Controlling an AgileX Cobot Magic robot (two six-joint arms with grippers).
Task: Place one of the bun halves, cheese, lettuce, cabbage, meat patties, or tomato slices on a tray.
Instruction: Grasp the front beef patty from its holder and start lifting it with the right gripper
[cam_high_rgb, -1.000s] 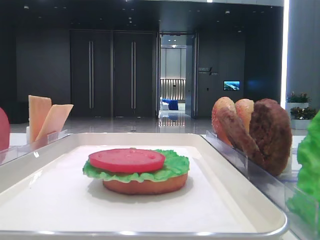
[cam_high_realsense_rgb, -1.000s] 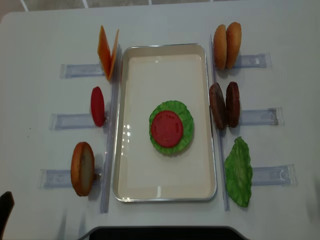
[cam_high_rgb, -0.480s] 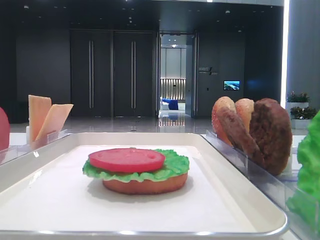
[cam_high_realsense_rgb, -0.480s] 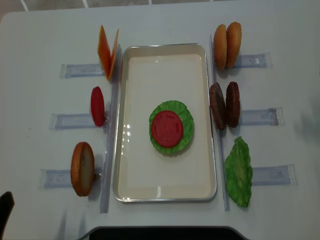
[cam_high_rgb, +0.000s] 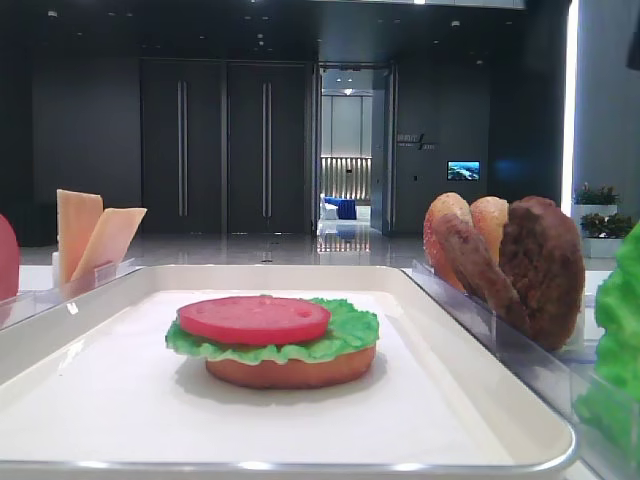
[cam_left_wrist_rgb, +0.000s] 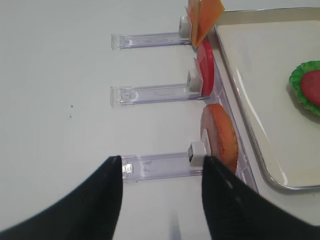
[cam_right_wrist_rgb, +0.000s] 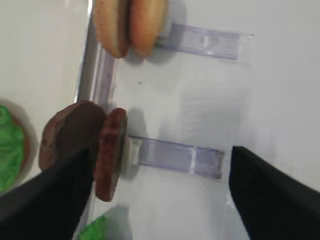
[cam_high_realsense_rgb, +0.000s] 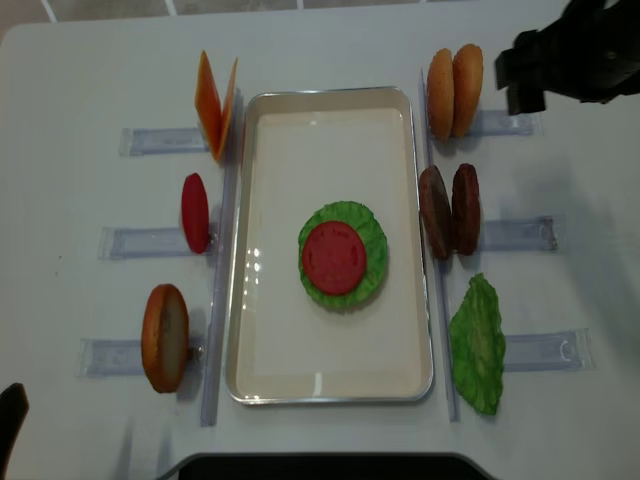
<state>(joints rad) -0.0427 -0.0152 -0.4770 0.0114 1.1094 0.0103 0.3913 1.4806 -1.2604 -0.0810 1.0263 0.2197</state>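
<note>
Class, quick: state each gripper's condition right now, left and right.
Left gripper: open, holding nothing.
Right gripper: open, holding nothing, above the table to the right of the bun halves.

One camera low at the tray's (cam_high_rgb: 500, 400) near edge facing across it, overhead camera looking straight down on the whole surface (cam_high_realsense_rgb: 80, 60), right wrist view close on the meat patties (cam_right_wrist_rgb: 82, 145), left wrist view over left racks (cam_left_wrist_rgb: 155, 97), all sharing the tray.
</note>
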